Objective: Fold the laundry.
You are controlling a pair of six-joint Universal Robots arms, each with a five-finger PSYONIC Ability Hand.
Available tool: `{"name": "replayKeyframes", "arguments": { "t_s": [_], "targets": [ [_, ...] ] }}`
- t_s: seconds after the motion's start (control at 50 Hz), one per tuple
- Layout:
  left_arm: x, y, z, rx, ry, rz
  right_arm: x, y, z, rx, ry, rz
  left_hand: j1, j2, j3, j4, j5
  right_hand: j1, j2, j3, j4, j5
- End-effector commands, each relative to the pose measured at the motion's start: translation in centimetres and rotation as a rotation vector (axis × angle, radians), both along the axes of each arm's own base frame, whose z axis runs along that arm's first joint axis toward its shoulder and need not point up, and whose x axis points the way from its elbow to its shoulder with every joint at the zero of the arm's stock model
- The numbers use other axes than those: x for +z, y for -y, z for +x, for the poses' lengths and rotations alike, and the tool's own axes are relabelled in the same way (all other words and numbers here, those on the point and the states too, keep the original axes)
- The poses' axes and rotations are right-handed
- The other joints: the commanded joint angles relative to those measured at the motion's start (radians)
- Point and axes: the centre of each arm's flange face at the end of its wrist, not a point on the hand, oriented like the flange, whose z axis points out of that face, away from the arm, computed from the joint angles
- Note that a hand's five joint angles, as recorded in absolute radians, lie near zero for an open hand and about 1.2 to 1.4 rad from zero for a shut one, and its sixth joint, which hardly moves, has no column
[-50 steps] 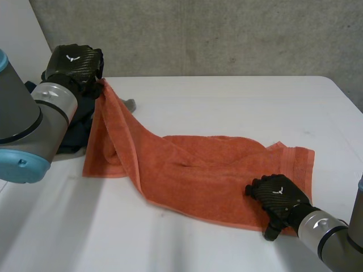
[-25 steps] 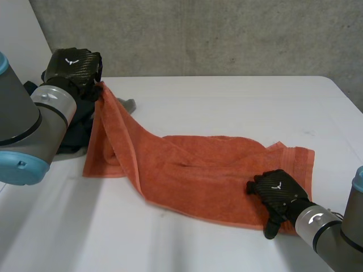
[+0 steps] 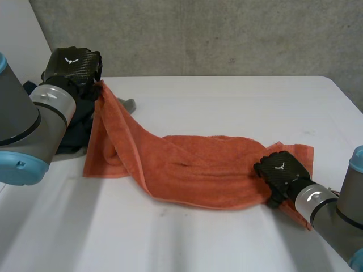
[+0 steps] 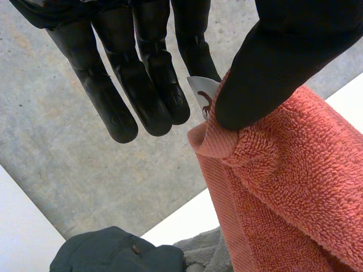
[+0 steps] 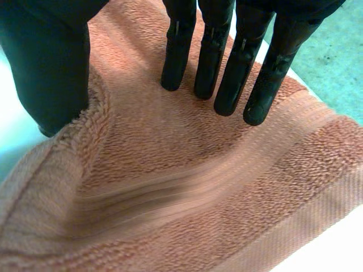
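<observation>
While pinching a raised towel (image 3: 193, 170) corner in left hand (image 3: 72, 65) and the opposite end between right hand (image 3: 281, 173) thumb and fingers (image 5: 227, 62), judged pre-fold; next, lift it to left hand.

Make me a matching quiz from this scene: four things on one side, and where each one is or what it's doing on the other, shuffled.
1 left hand
2 right hand
3 towel
4 dark garment

A stretches from one hand to the other
B lies bunched beside the left arm
C pinches a towel corner, raised off the table
D sits on the towel's end, low on the table

Pairs: 1-C, 2-D, 3-A, 4-B
</observation>
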Motion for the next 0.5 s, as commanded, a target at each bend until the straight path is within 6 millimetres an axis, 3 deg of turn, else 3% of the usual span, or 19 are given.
{"name": "replayKeyframes", "arguments": {
  "t_s": [0.02, 0.1, 0.22, 0.28, 0.3, 0.36, 0.38, 0.42, 0.44, 0.5],
  "targets": [
    [-0.4, -0.2, 0.1, 0.001, 0.006, 0.012, -0.1, 1.4, -0.1, -0.029, -0.008, -0.014, 0.273, 0.199, 0.204, 0.194, 0.241, 0.441, 0.346, 0.345, 0.345, 0.377],
    [-0.7, -0.3, 0.2, 0.003, 0.008, 0.022, 0.0, 2.2, -0.2, -0.061, -0.019, -0.016, 0.273, 0.199, 0.204, 0.194, 0.241, 0.822, 0.727, 0.725, 0.726, 0.758],
    [-0.7, -0.5, 0.4, 0.006, 0.012, 0.031, 1.6, 2.5, -0.3, -0.077, -0.030, 0.046, 0.273, 0.199, 0.204, 0.194, 0.241, 0.822, 0.727, 0.726, 0.727, 0.758],
    [0.2, -1.0, 0.6, 0.007, 0.007, 0.011, 4.2, 3.3, -0.7, -0.092, -0.038, 0.070, 0.273, 0.199, 0.204, 0.194, 0.241, 0.822, 0.727, 0.726, 0.727, 0.758],
    [0.3, -1.1, 0.7, 0.009, 0.005, 0.007, 6.8, 3.9, -1.4, -0.112, -0.032, 0.059, 0.273, 0.199, 0.204, 0.194, 0.241, 0.822, 0.727, 0.726, 0.727, 0.758],
    [1.4, -1.7, 1.3, 0.017, -0.001, -0.015, 10.6, 4.1, -2.1, -0.124, -0.030, 0.024, 0.273, 0.199, 0.204, 0.194, 0.241, 0.822, 0.727, 0.726, 0.727, 0.758],
    [1.5, -1.9, 1.3, 0.017, 0.000, -0.018, 13.1, 4.3, -2.6, -0.136, -0.026, -0.009, 0.273, 0.199, 0.204, 0.194, 0.241, 0.822, 0.727, 0.726, 0.727, 0.758],
    [2.0, -2.6, 1.6, 0.017, 0.003, -0.013, 15.4, 4.3, -2.8, -0.136, -0.026, -0.048, 0.273, 0.199, 0.204, 0.194, 0.241, 0.822, 0.727, 0.726, 0.727, 0.758],
    [1.9, -2.9, 1.8, 0.017, 0.007, -0.007, 17.6, 4.6, -3.1, -0.138, -0.030, -0.109, 0.273, 0.199, 0.204, 0.194, 0.241, 0.822, 0.727, 0.726, 0.727, 0.758],
    [1.7, -3.5, 2.0, 0.018, 0.023, 0.025, 19.5, 5.0, -3.6, -0.148, -0.050, -0.174, 0.273, 0.199, 0.204, 0.194, 0.241, 0.822, 0.727, 0.726, 0.727, 0.758]
  ]
}}
